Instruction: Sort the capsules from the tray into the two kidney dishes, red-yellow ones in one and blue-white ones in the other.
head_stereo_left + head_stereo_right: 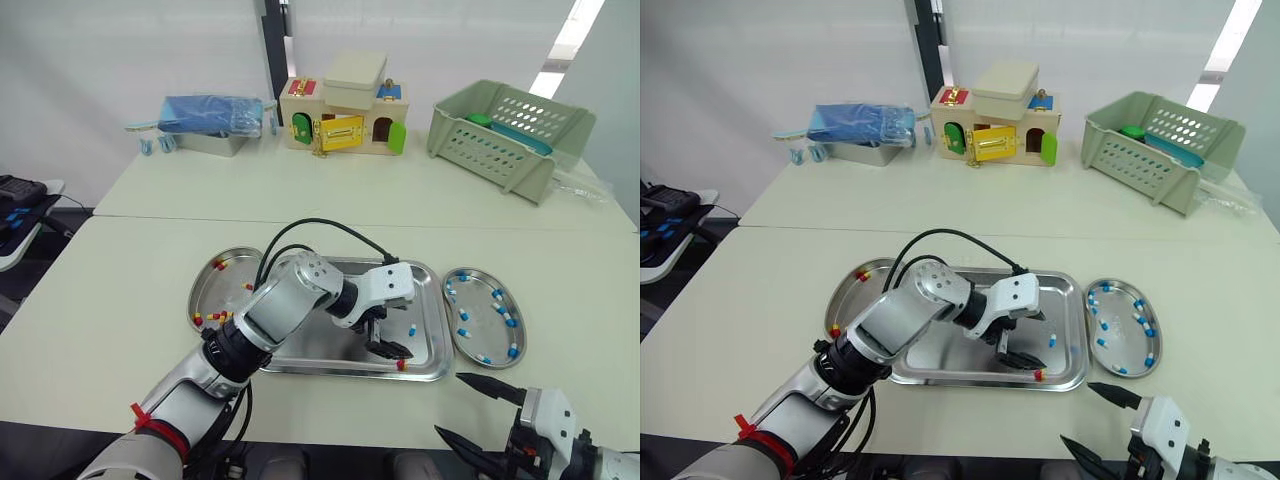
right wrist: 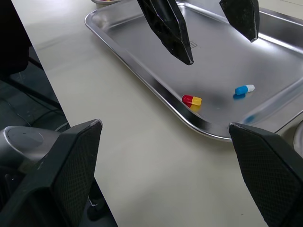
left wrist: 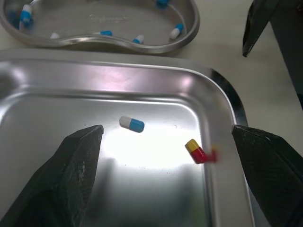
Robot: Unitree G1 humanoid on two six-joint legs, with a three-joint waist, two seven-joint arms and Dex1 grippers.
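Note:
A steel tray (image 1: 300, 345) lies in the middle of the table. Two capsules lie in its near right corner: a red-yellow one (image 3: 195, 151) by the rim and a blue-white one (image 3: 131, 124) a little farther in. My left gripper (image 1: 384, 335) hangs open just above them, holding nothing. The kidney dish (image 1: 212, 290) left of the tray holds red-yellow capsules. Several blue-white capsules lie in the dish (image 1: 487, 340) on the right. My right gripper (image 1: 458, 405) stands open and empty over the table's near edge, in front of the right dish.
At the back of the table stand a green plastic basket (image 1: 510, 135), a wooden toy house (image 1: 343, 115) and a metal container with a blue bag (image 1: 210, 122). A black cable (image 1: 330, 228) arcs over the left arm.

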